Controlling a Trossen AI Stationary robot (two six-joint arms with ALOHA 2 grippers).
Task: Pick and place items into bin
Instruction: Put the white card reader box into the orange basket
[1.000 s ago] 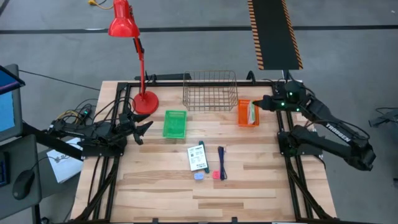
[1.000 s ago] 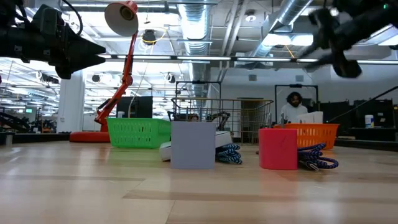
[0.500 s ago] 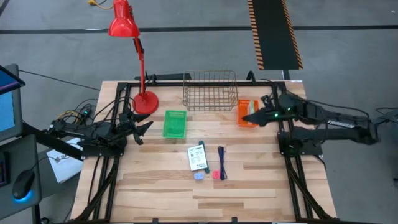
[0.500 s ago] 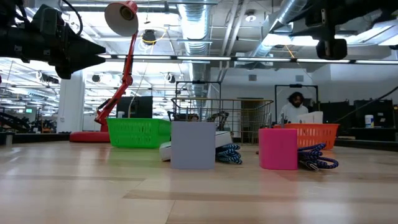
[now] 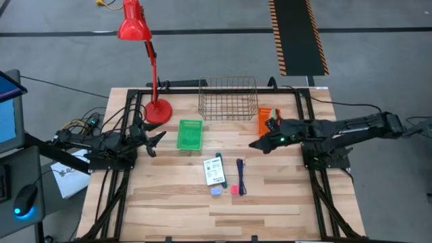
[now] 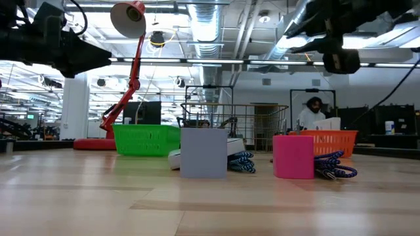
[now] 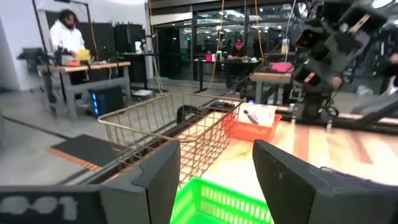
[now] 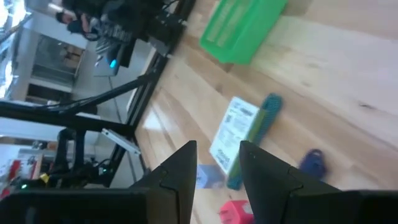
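Observation:
A white printed card pack (image 5: pixel 214 171) lies flat mid-table with the slim teal bundled cord along its right edge. The dark-blue bundled cord lies just to its right. The light-blue piece (image 5: pixel 215 191) and the pink-red piece (image 5: pixel 235 190) sit nearer the table's near edge. A second white pack (image 7: pixel 258 115) lies in the orange bin (image 5: pixel 264 119). My right gripper (image 5: pixel 256 144) is open and hovers between the orange bin and the items; its wrist view looks down on the card pack (image 8: pixel 233 134). My left gripper (image 5: pixel 156 138) is open and waits left of the green bin (image 5: pixel 190 134).
A wire basket (image 5: pixel 228 98) stands at the far edge, between the red desk lamp's base (image 5: pixel 158 111) and the orange bin. The green bin sits in front of the basket's left end. Bare wood shows left of the items and along the near edge. People work beyond the table.
My right arm has stretched out from above the orange bin toward the table's left and near side. Its gripper has moved over the bare wood right of the green bin. The items and my left arm have stayed put.

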